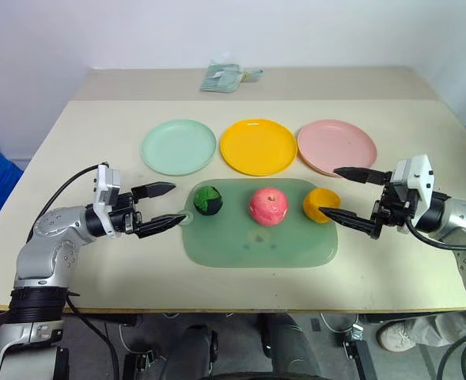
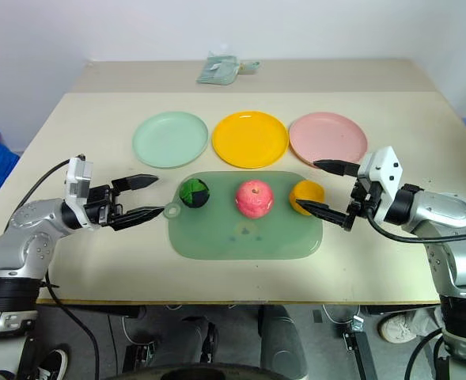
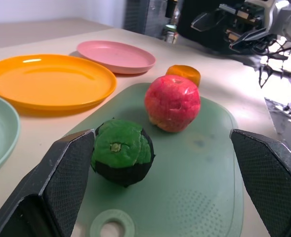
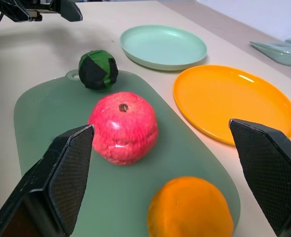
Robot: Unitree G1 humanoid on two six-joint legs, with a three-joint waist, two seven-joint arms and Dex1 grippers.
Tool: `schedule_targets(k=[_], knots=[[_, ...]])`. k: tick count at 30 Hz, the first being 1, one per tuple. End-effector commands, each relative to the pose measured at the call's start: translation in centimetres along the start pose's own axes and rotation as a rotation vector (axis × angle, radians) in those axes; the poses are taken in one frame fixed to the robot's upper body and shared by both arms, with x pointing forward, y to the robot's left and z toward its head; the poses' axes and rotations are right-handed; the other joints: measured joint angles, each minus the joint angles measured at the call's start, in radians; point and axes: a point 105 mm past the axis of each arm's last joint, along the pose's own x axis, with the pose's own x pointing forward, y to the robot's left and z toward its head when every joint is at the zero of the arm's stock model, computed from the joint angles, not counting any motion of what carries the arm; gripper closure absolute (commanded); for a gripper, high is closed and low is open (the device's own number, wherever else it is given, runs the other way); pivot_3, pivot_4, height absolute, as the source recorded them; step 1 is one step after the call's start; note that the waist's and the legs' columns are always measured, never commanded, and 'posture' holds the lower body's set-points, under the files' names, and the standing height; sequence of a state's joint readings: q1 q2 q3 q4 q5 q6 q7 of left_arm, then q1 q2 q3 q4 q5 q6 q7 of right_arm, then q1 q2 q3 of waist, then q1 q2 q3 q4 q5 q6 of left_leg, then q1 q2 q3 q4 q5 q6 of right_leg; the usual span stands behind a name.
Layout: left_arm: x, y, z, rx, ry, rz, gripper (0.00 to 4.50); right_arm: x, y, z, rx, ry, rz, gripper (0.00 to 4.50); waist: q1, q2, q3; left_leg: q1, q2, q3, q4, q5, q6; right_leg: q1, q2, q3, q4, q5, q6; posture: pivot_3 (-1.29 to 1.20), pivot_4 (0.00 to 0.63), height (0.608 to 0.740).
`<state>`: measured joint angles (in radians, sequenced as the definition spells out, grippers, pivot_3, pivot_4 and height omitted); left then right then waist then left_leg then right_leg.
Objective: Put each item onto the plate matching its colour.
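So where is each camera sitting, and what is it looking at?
Head views: two eyes on the head, looking down at the table over both arms, with the left pincer and right pincer open.
Left wrist view: looks between its own fingers at the green fruit.
Right wrist view: looks between its own fingers at the orange fruit.
Shared: the red apple on the green mat.

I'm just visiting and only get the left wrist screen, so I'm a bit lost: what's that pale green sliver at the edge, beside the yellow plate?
Observer: A whole mint green plate, the leftmost in a row of three.
Operator: Anything further back on the table?
Observer: A small greenish packet lies near the far edge.
Operator: Is the orange fruit being held?
Observer: No. The orange fruit rests on a corner of the mat, with the right gripper open beside it.
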<state>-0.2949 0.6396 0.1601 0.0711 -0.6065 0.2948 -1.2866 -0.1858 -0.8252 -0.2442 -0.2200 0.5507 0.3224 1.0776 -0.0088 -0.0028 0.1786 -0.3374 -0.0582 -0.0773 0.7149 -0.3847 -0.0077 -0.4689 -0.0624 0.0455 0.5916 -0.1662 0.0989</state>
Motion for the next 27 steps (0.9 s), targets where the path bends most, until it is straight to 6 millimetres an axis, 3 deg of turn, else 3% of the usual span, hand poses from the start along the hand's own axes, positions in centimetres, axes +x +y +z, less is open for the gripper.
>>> schedule_targets(k=[1, 9, 12, 21, 27], knots=[[0.0, 0.1, 1.7, 0.066, -0.023, 0.000, 0.00, 0.1, 0.0, 0.6, -0.034, -0.006, -0.004, 0.04, -0.001, 0.000, 0.000, 0.000, 0.000, 0.000, 0.000, 0.000, 0.000, 0.000, 0.000, 0.000, 0.000, 0.000, 0.000, 0.00, 0.150, 0.740], [1.0, 1.7, 3.4, 0.112, -0.097, 0.009, 0.00, 0.9, 0.5, 1.5, -0.044, -0.027, -0.014, 0.04, -0.001, 0.000, 0.000, 0.000, 0.000, 0.000, 0.000, 0.000, 0.000, 0.000, 0.000, 0.000, 0.000, 0.000, 0.000, 0.00, 0.150, 0.740], [1.5, 1.9, 2.5, 0.113, -0.063, 0.003, 0.00, 1.2, 0.7, 1.8, -0.051, -0.041, -0.015, 0.04, -0.003, 0.000, 0.000, 0.000, 0.000, 0.000, 0.000, 0.000, 0.000, 0.000, 0.000, 0.000, 0.000, 0.000, 0.000, 0.00, 0.150, 0.740], [3.1, 2.9, 0.4, 0.107, -0.045, 0.002, 0.00, 5.0, 1.8, 3.6, -0.080, -0.129, 0.020, 0.04, 0.001, 0.000, 0.000, 0.000, 0.000, 0.000, 0.000, 0.000, 0.000, 0.000, 0.000, 0.000, 0.000, 0.000, 0.000, 0.00, 0.150, 0.740], [4.9, 3.4, -0.8, 0.073, -0.046, -0.005, 0.00, 5.0, 2.0, 3.6, -0.108, -0.126, 0.024, 0.04, 0.000, 0.000, 0.000, -0.001, -0.001, 0.000, 0.001, 0.003, -0.005, 0.001, -0.001, 0.000, 0.000, 0.000, 0.000, 0.00, 0.150, 0.740]])
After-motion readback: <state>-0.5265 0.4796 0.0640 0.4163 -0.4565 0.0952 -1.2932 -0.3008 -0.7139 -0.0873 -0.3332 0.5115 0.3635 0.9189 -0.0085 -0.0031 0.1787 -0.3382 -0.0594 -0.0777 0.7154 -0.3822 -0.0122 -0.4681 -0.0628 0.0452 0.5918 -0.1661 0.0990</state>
